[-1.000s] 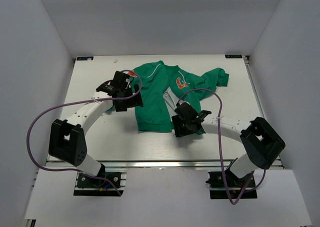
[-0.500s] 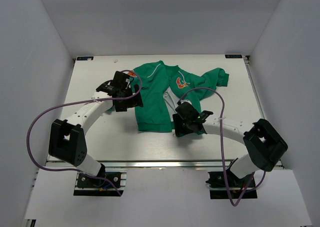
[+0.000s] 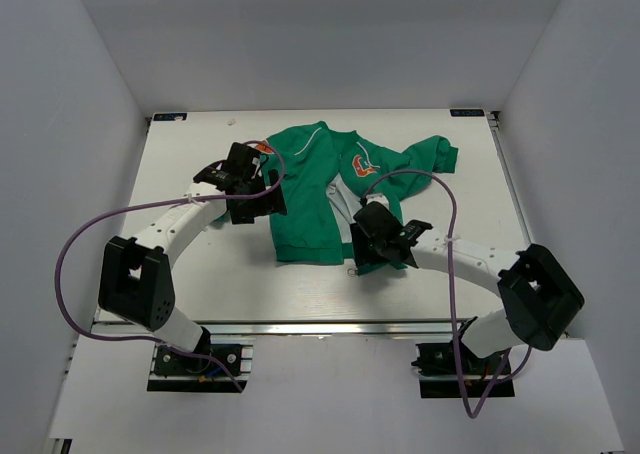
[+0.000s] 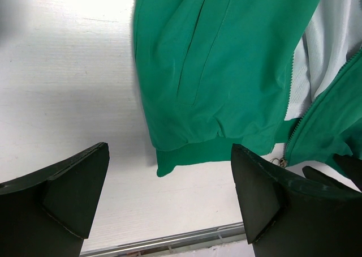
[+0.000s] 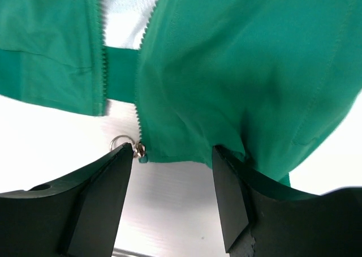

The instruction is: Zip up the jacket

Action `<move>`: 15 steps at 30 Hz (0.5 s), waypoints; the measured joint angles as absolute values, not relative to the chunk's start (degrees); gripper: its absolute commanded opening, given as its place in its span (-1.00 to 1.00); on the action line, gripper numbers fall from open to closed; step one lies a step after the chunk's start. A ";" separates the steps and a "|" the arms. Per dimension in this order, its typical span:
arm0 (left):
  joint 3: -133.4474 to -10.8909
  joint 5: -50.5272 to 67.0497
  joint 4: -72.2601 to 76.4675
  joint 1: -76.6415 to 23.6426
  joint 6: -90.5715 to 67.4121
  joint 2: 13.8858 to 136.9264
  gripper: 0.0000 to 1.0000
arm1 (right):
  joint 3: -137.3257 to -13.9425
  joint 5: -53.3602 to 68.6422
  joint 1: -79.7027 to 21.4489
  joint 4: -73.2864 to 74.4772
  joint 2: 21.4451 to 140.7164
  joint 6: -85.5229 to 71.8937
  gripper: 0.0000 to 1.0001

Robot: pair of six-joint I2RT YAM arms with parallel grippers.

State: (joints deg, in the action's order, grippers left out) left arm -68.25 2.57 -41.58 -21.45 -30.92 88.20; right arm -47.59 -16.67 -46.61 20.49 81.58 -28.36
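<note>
The green jacket [image 3: 318, 184] lies on the white table [image 3: 200, 274], front unzipped, with an orange logo [image 3: 364, 164] on the chest. My left gripper [image 3: 247, 196] hovers wide open over the jacket's left edge. In the left wrist view the pocket panel [image 4: 209, 70] and ribbed hem [image 4: 186, 155] lie beyond the left gripper [image 4: 169, 152], untouched. My right gripper [image 3: 378, 246] stands open at the bottom hem of the other front panel [image 5: 237, 70]. The metal zip slider with its ring [image 5: 137, 150] sits just off the left fingertip [image 5: 116, 172]. Pale lining [image 5: 121, 8] shows between the zip teeth.
White walls enclose the table on three sides. A metal rail [image 4: 169, 241] runs along the near edge. Purple cables [image 3: 70, 244] loop from both arms. The right sleeve [image 3: 435, 156] lies bunched at the back right.
The right arm has shifted a little, raising its gripper slightly at the jacket's hem. The left arm and the jacket have stayed put.
</note>
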 measured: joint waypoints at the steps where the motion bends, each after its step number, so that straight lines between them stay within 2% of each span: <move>1: -68.25 2.57 -41.58 -21.45 -30.92 88.29 0.96 | -47.59 -16.64 -46.61 20.45 82.32 -28.23 0.28; 10: -68.29 2.52 -41.60 -21.45 -30.92 88.73 0.96 | -47.83 -16.49 -46.63 19.20 89.62 -27.88 0.25; 14: -68.31 2.52 -41.60 -21.45 -30.92 88.75 0.96 | -48.05 -16.34 -46.63 18.31 90.37 -27.88 0.17; 15: -68.31 2.50 -41.60 -21.45 -30.89 88.75 0.96 | -48.12 -16.34 -46.61 18.20 90.50 -27.88 0.08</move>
